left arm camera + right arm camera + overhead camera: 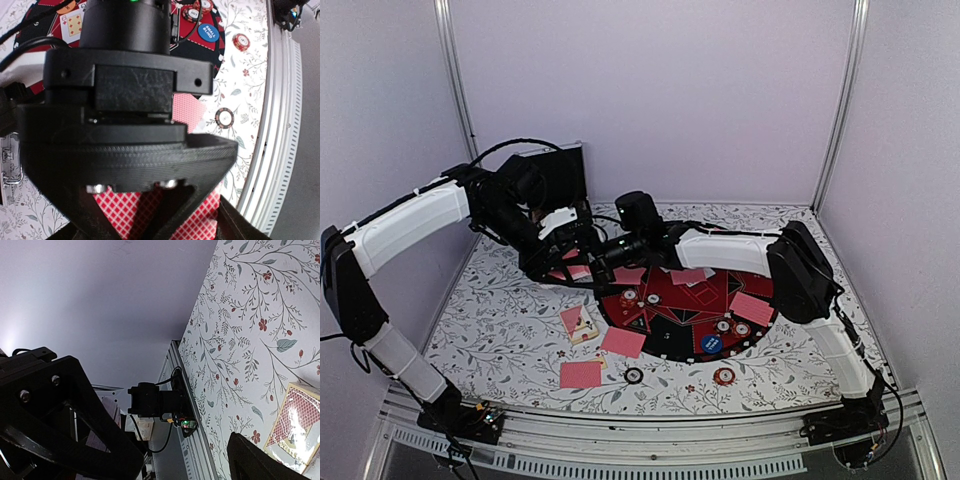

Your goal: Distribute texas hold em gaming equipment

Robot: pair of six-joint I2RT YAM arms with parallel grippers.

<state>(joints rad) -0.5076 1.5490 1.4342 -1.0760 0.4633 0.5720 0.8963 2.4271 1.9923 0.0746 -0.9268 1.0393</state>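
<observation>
The left claw is clamping shut on pink-red-backed cards. The left wrist view is not showing whether it is one card or a thin stack. They are hanging just left of centre in the top view, over the upper-left edge of the round mat. The right claw is facing the left one almost nose to nose. Its jaws are standing wide apart, with nothing between them.

This is looking like a hand-over in mid-air, and that is where the danger is lying. The two claws are crowding each other so tightly that the right arm's body is filling the left wrist view, so a small misjudged advance is risking a knock between them. If the right claw is closing on only a corner, or the left is letting go too soon, the cards are likely to flutter down among the loose cards and the wrapped deck on the bench, below and left of centre. A pinch that is catching several cards at once is risking a fan or a spill. A dropped card could also be sliding onto the chips near the lower edge.
</observation>
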